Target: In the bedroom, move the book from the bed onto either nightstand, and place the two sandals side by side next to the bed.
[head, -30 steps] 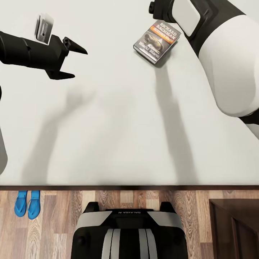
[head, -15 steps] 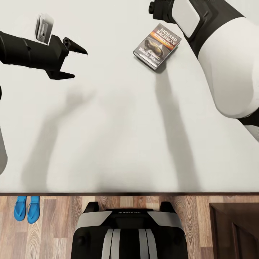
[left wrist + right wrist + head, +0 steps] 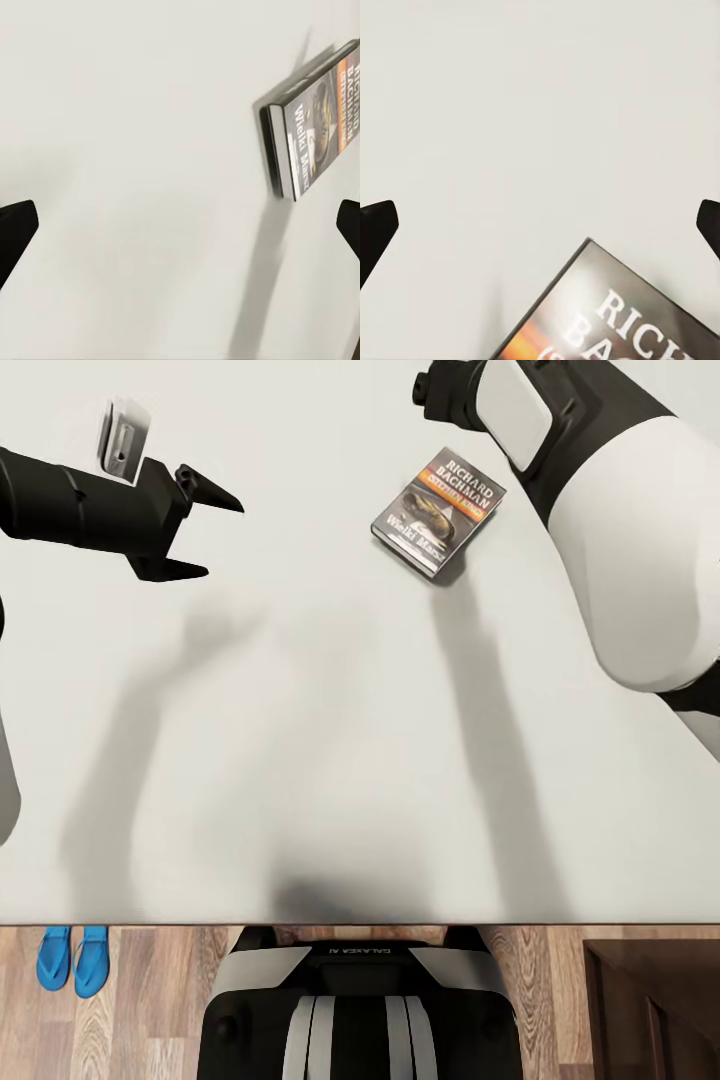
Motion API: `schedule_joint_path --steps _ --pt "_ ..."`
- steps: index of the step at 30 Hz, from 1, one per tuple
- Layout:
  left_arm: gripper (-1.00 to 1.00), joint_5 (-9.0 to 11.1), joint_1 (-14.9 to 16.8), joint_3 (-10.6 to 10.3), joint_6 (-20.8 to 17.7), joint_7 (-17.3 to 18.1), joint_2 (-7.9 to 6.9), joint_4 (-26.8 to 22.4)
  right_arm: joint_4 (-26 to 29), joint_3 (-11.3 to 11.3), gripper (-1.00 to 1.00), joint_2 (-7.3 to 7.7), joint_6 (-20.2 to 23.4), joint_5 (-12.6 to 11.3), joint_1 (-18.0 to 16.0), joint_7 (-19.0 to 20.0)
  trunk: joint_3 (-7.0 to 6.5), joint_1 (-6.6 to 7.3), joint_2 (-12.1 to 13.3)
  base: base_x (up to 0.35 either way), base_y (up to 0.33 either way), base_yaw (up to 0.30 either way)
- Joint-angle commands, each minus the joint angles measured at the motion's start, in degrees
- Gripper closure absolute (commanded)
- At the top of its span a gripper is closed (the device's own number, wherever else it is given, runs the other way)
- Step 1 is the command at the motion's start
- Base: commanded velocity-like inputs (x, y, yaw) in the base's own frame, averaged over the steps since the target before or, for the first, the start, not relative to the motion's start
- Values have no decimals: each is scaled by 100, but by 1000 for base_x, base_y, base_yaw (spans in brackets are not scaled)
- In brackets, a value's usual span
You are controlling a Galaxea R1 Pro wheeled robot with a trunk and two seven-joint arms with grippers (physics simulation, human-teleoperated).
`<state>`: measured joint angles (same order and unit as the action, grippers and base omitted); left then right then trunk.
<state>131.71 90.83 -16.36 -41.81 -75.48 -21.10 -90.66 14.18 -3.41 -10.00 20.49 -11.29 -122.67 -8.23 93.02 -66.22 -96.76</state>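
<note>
The book (image 3: 438, 511) lies flat on the bed (image 3: 330, 740), ahead of the left gripper (image 3: 205, 532), whose fingers (image 3: 212, 493) are spread empty; the right gripper (image 3: 540, 225) hovers over the book's edge, fingers apart.

your book (image 3: 438, 511) lies flat and face up on the pale bed (image 3: 330, 760), turned askew, well in from the near edge. your two blue sandals (image 3: 73, 960) sit side by side on the floor, just beside the bed.
</note>
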Motion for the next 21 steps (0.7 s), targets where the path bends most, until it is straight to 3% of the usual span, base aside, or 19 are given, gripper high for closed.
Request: schedule_joint_path --steps 1,21 --pt "-100 25 5 -3 -49 -38 -5 0 8 -37 -100 0 24 -58 5 -41 2 0 -1 21 0 0" --pt "-100 20 -1 -16 -55 -46 -12 -46 -70 -24 -100 0 15 -63 41 -46 2 0 -1 79 0 0"
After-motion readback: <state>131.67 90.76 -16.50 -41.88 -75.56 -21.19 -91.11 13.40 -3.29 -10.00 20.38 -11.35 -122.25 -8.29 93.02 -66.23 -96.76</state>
